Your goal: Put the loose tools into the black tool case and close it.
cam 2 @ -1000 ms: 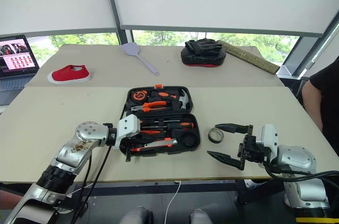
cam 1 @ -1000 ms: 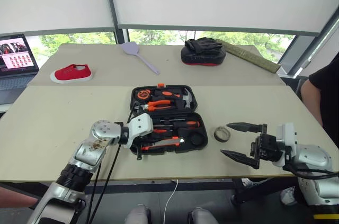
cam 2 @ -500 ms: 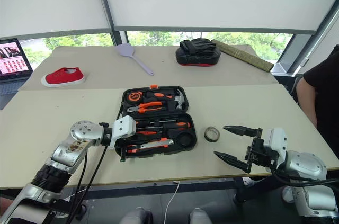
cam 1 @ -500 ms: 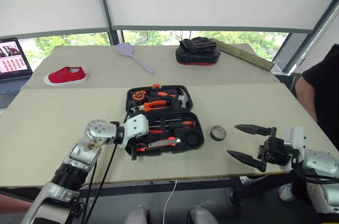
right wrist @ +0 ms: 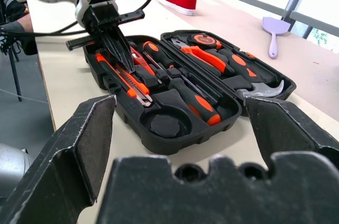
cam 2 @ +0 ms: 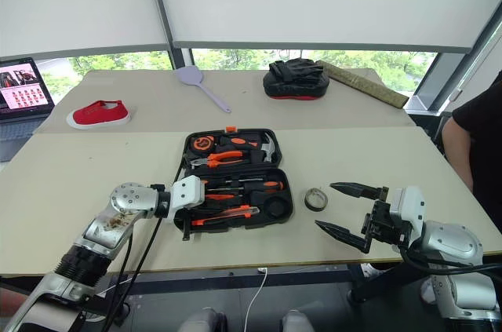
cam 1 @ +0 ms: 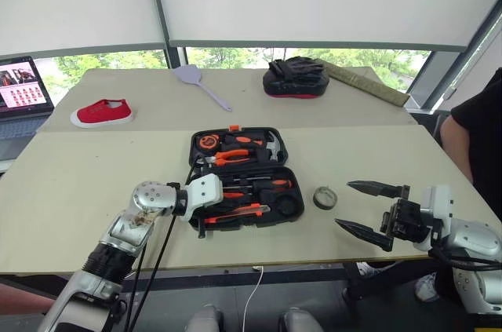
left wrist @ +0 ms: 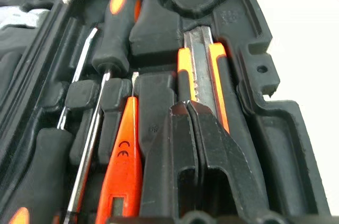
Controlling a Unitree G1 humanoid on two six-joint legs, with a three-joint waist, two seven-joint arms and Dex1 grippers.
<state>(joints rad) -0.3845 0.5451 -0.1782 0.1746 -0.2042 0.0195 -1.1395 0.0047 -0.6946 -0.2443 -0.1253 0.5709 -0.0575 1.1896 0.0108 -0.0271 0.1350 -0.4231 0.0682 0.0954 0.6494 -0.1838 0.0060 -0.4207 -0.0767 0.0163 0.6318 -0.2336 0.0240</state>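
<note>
Lying open near the table's (cam 1: pixel 94 191) front edge, tool case (cam 1: pixel 239 179); left gripper (left wrist: pixel 190 108) closed empty inside, right gripper (cam 1: pixel 359 206) wide

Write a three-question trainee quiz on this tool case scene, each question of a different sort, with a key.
1. True or false: the black tool case is closed.
2. Which loose item lies on the table right of the case? A) tape roll B) hammer C) red shoe
3. Fill in: the left tool, fingers shut, points down at the orange-and-black ______ in the case.

Key:
1. False; it lies open, tools seated in both halves.
2. A; it sits between the case and the open right tool.
3. Utility knife.
</note>
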